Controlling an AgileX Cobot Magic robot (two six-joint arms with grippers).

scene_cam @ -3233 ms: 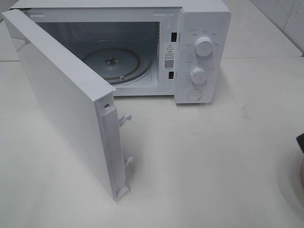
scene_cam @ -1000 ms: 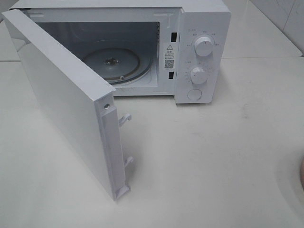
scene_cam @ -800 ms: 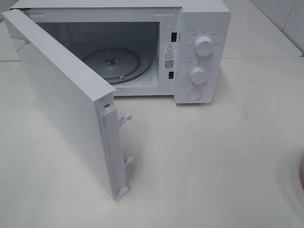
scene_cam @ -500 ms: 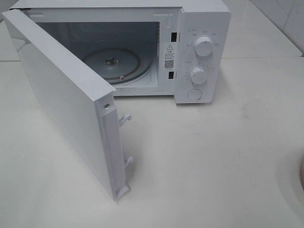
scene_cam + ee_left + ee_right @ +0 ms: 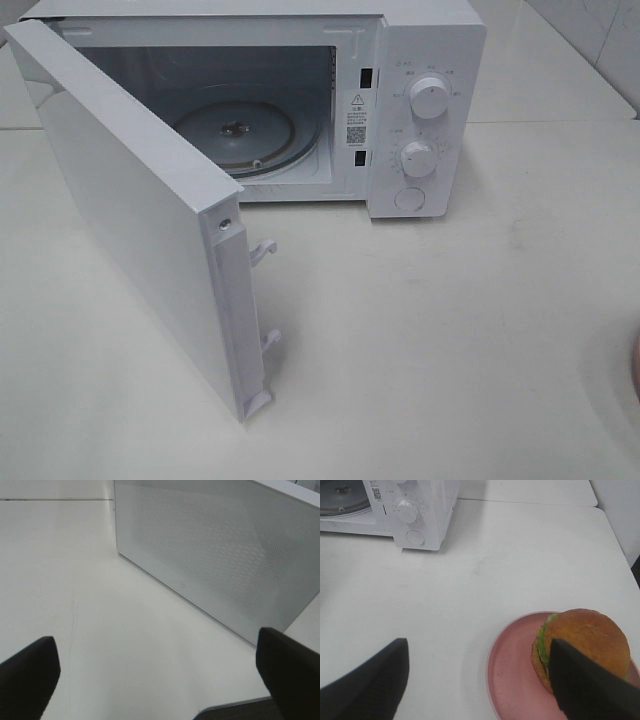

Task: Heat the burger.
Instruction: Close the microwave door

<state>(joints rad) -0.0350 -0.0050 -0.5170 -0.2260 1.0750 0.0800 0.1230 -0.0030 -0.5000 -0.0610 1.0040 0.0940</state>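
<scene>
So far only the prep is done — microwave [image 5: 420,110] door [image 5: 140,220] swung open, turntable [image 5: 235,135] bare. Burger [image 5: 582,647] sits on the pink plate [image 5: 512,680], well apart from the oven, untouched. Right gripper [image 5: 480,690] spread wide, hanging above it; left gripper [image 5: 160,680] spread, empty, beside the door. Left to do: grasp, load, shut, start.

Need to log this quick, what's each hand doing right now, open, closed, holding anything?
Left hand: open, holding nothing, near the microwave door.
Right hand: open, empty, above the burger on its plate.
</scene>
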